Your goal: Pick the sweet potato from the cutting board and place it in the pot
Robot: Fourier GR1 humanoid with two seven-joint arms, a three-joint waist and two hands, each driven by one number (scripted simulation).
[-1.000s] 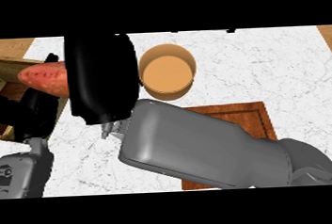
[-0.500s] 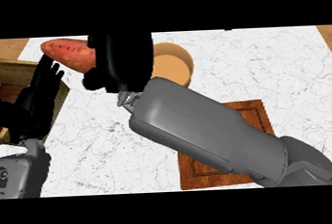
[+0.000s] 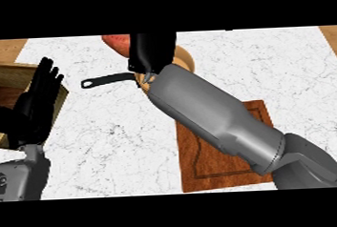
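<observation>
Cutting board (image 3: 202,169): bare wood nearest the robot, just short of the pot, partly under the right forearm.
Left hand (image 3: 37,104): left of the pot, fingers straight and up, resting, holding nothing.
Right hand (image 3: 151,51): curled round the sweet potato (image 3: 116,42), above the pot.
Pot (image 3: 179,62): mostly hidden; black handle (image 3: 106,81) points left.
Risk: potato sits toward the pot's left edge; letting go there could land it on the rim.
Writing: none readable.
</observation>
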